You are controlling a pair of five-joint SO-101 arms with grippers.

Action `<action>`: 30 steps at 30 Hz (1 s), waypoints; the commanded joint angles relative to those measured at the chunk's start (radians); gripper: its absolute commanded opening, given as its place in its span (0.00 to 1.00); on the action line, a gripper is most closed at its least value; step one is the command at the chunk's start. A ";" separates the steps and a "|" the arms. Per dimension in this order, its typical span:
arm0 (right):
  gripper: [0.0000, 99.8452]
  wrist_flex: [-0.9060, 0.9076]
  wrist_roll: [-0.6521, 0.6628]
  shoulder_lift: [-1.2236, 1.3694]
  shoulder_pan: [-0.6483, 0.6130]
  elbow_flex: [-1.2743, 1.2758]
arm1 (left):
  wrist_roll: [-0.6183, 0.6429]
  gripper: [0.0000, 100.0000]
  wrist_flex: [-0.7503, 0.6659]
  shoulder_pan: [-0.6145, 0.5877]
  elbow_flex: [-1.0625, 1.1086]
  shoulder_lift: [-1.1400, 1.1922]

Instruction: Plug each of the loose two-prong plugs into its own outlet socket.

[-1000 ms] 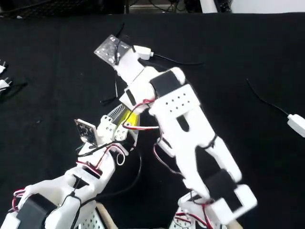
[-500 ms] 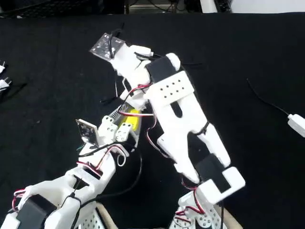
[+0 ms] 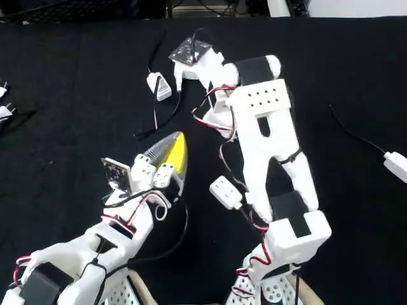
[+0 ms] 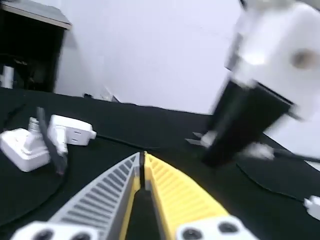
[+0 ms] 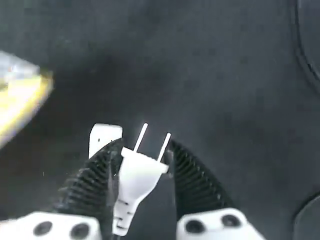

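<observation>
My right gripper [image 5: 142,147] is shut on a white two-prong plug [image 5: 137,172], prongs pointing away from the camera. Just beyond its black fingers [image 5: 95,175] lies a white outlet socket [image 5: 105,136]. From above, the right arm's wrist [image 3: 197,60] hangs over the far middle of the table, beside a white outlet socket [image 3: 159,86] on a black cable. My left gripper [image 3: 175,149], grey and yellow, is shut with nothing in it, tips towards that socket [image 4: 72,131]. A second outlet block [image 3: 226,192] lies beside the right arm.
Black cloth covers the table [image 3: 76,70]. Two loose white plugs [image 3: 4,112] lie at the far left edge. Another white block [image 3: 395,165] on a black cable sits at the right edge. A black cable [image 3: 156,124] loops between the grippers.
The right arm has swung back and to the right, away from the left gripper. That uncovered the socket on its cable and the outlet block by its forearm. The left arm stayed put.
</observation>
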 commanded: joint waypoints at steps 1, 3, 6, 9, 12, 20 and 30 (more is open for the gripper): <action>0.01 0.009 0.064 -0.039 -0.015 0.048 | 0.000 0.03 0.000 -0.031 0.016 -0.020; 0.01 0.011 0.118 -0.039 -0.044 0.101 | 0.002 0.03 -0.002 -0.028 0.016 -0.020; 0.01 0.012 0.161 -0.039 -0.089 0.142 | 0.003 0.03 -0.002 -0.028 0.016 -0.020; 0.01 0.002 0.166 -0.039 -0.123 0.145 | 0.003 0.03 -0.002 -0.016 0.016 -0.020; 0.01 -0.040 0.161 -0.047 -0.176 0.147 | -0.002 0.03 0.005 0.019 0.016 -0.011; 0.01 -0.075 0.126 -0.073 -0.233 0.108 | 0.003 0.03 0.000 -0.001 0.016 -0.020; 0.01 0.029 0.121 -0.173 -0.404 -0.059 | -0.002 0.03 0.006 0.024 0.016 -0.009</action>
